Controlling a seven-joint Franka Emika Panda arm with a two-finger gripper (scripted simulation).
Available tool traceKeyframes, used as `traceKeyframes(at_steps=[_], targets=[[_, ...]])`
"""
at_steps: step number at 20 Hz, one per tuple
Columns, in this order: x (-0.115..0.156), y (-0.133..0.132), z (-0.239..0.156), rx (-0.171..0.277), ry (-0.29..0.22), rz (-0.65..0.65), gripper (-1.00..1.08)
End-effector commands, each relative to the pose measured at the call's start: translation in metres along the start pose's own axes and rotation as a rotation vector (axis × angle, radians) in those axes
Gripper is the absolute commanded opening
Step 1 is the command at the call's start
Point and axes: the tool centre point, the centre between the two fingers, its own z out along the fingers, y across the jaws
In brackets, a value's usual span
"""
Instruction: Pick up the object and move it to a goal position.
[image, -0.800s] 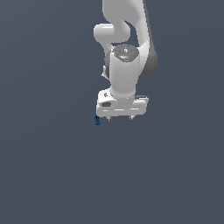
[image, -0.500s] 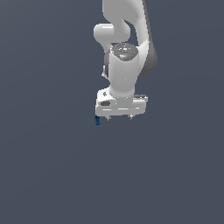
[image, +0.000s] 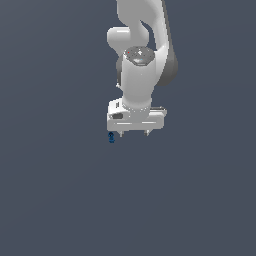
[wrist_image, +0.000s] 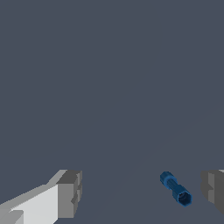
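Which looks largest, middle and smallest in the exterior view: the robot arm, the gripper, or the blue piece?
1. The robot arm, largest by far.
2. The gripper, a wide white block with two short fingers, jaws apart.
3. The blue piece, tiny, beside the gripper on the exterior view's left.
All sit close together, so nearness barely skews this.

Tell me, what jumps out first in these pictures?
The big white robot arm fills the upper middle of the exterior view, its white gripper pointing down. A tiny dark-blue lumpy piece sits just below the gripper's end on the exterior view's left; the wrist view shows it between the open grey fingertips.
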Motion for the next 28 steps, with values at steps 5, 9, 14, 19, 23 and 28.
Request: traceKeyframes(at_steps=[5,9,14,19,23,28], targets=[[-0.009,0.014,0.014,0.002,-0.005,0.033,1.0],[-0.024,0.032,0.031,0.005,-0.012,0.078,1.0],[-0.053,0.064,0.062,0.007,-0.023,0.162,1.0],[-0.081,0.09,0.085,0.006,-0.032,0.237,1.0],[-0.096,0.102,0.096,0.004,-0.037,0.274,1.0],[-0.103,0.107,0.101,0.004,-0.039,0.29,1.0]])
